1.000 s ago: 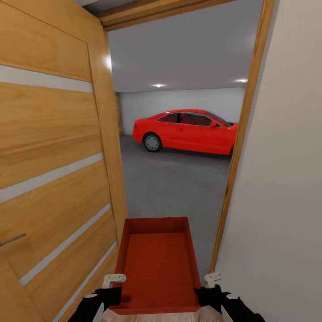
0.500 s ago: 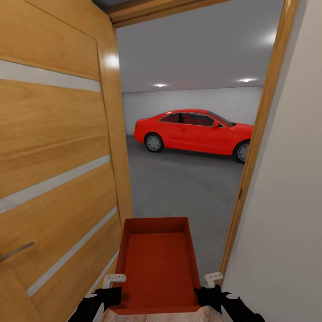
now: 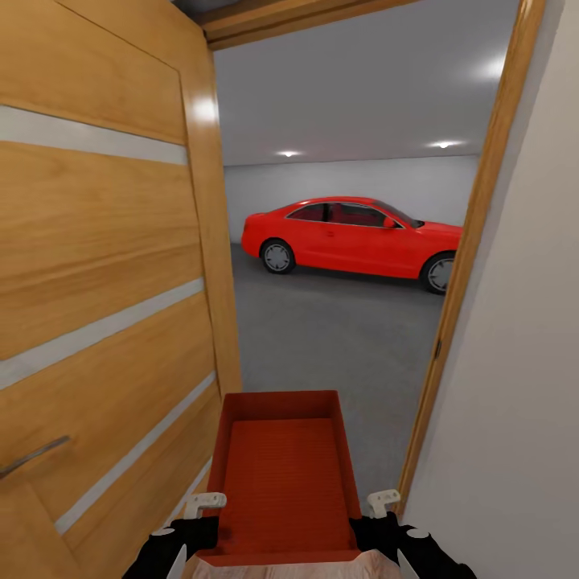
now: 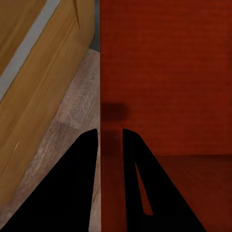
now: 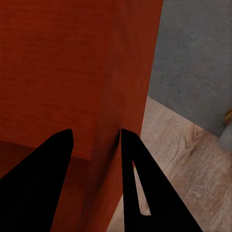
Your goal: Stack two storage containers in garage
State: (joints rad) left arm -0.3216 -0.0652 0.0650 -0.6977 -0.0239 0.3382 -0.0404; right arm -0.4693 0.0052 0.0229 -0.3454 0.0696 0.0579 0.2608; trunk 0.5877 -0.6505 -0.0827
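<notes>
An orange-red bin (image 3: 281,474) is carried low in front of the robot, open top up, its long sides running away toward a doorway. The left gripper (image 3: 193,523) holds the bin's left wall near the close end, and the right gripper (image 3: 386,519) holds the right wall opposite it. In the left wrist view the two dark fingers (image 4: 82,188) sit one on each side of the thin red wall, clamped on it; the right wrist view shows the same, with its fingers (image 5: 43,183) straddling the other wall. To the left stands a light wooden door (image 3: 96,281), swung open, with pale horizontal strips and a metal handle (image 3: 32,457) near the close edge. To the right is a plain beige wall (image 3: 515,362) and the wooden door frame (image 3: 474,233). Through the opening lies the dark grey concrete floor (image 3: 330,338) of the garage, and far across it a red car (image 3: 354,235) is parked side-on against a white back wall (image 3: 338,178). Light wood planks (image 5: 188,164) show under the bin.
</notes>
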